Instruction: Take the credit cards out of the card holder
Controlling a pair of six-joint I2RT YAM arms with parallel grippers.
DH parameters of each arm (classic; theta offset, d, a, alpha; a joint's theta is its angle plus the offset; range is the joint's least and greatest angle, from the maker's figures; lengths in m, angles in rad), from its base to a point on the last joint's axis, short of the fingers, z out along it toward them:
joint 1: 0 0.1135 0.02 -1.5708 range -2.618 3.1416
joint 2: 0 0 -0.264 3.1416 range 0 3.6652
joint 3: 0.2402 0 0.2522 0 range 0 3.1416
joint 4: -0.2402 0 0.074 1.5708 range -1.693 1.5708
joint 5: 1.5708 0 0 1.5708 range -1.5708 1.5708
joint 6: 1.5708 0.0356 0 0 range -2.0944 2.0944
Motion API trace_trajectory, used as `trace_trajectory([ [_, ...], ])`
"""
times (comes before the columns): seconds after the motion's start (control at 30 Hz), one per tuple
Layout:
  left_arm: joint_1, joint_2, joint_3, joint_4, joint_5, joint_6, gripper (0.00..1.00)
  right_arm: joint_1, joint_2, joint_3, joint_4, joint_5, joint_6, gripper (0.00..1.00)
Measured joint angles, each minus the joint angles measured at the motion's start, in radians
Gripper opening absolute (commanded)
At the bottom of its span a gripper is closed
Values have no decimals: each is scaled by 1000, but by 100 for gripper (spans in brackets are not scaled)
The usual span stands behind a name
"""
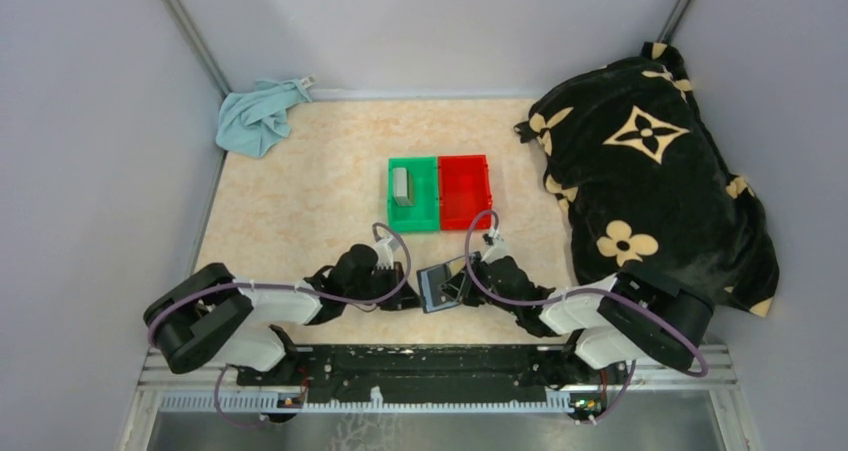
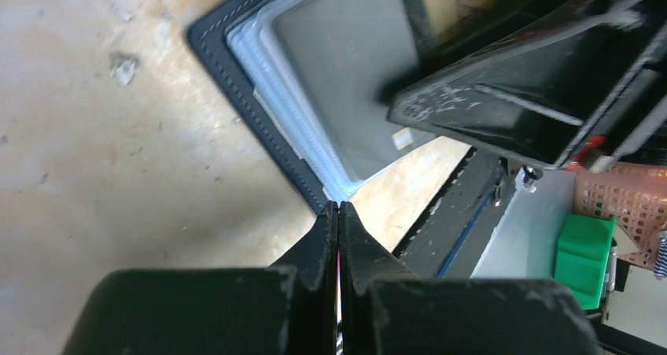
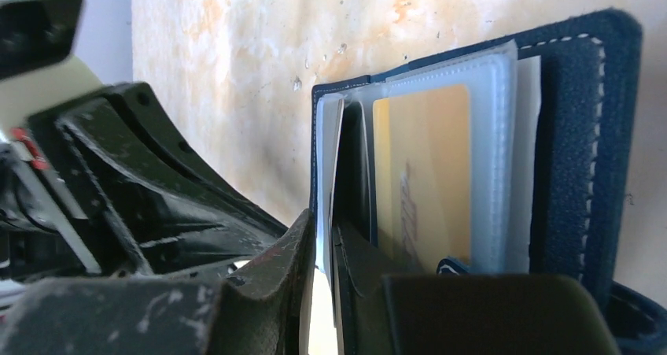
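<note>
Finds the card holder (image 1: 437,288) lying open on the worktop (image 1: 300,221), directly between the left hand (image 2: 338,209) and the right hand (image 3: 324,233). Notes a navy-blue cover, grained like leather, with pale stitching along a rounded edge. Notes inside it a stack of clear plastic sleeves (image 2: 271,95), glossy, with whitish ribbed edges.

Sees a tan-gold card (image 3: 425,182) seated in the sleeve just beside the right hand's fingers: smooth, flat, rectangular, with faint lettering too blurred to read. Sees a grey card (image 2: 346,56), matte, in the top sleeve just ahead of the left hand's tips, partly covered by the right hand.

Records the left hand's fingers pressed together, tips touching the holder's near corner; cannot tell whether any leaf is caught between them. Records the right hand nearly closed, pinching a thin pale leaf of the card holder; cannot tell whether sleeve or card. Notes hard black plastic on both hands, scuffed with pale marks.

Finds beyond both hands a green bin (image 1: 425,216) and a red bin (image 1: 465,191), moulded plastic, rectangular, side by side and touching. Notes a pale grey card (image 1: 402,185) inside the green bin. Notes the worktop as beige, marbled and matte.
</note>
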Motion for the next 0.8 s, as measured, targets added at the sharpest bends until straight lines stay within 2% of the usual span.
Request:
trace_trajectory([
  [0.3, 0, 99, -19, 100, -2, -27, 0, 61, 67, -1, 83, 100, 76, 14],
  [0.8, 12, 99, -14, 116, -8, -36, 0, 77, 136, -10, 182, 121, 121, 14],
])
